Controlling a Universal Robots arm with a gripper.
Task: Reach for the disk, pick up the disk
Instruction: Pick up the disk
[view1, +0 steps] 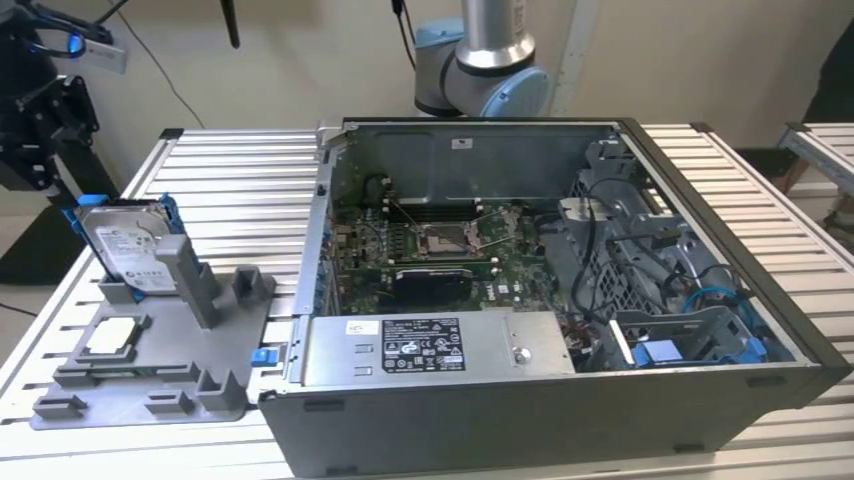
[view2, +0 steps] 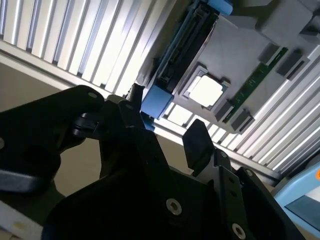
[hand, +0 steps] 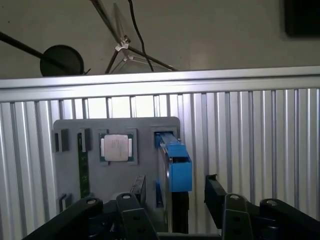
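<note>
Although the fingers (hand: 216, 196) of the gripper (hand: 175, 186) are spread wide apart, nothing is pinched between them. In the first wrist view they hang on either side of the line of the disk (hand: 175, 167), and as far as I can judge they are above it and not touching it. Just past them the disk stands on edge in a slot of the grey holder (hand: 70, 175), its bright blue side frame turned up toward the fingers. Beside it on the same holder lies a small pale square chip (hand: 116, 148), and beyond that a narrow green circuit strip (hand: 83, 167). The holder rests on the slatted metal tabletop (hand: 260, 130). The exterior view shows the disk's labelled face, upright at the holder's far end on the exterior view's left, with the black gripper above it. The open computer case (view1: 534, 420) stands apart toward the exterior view's right. I judge the reach nearly complete, with the gripper lined up over the disk. The disk sits in its slot, and neither the grasp nor the lift is made yet.
</note>
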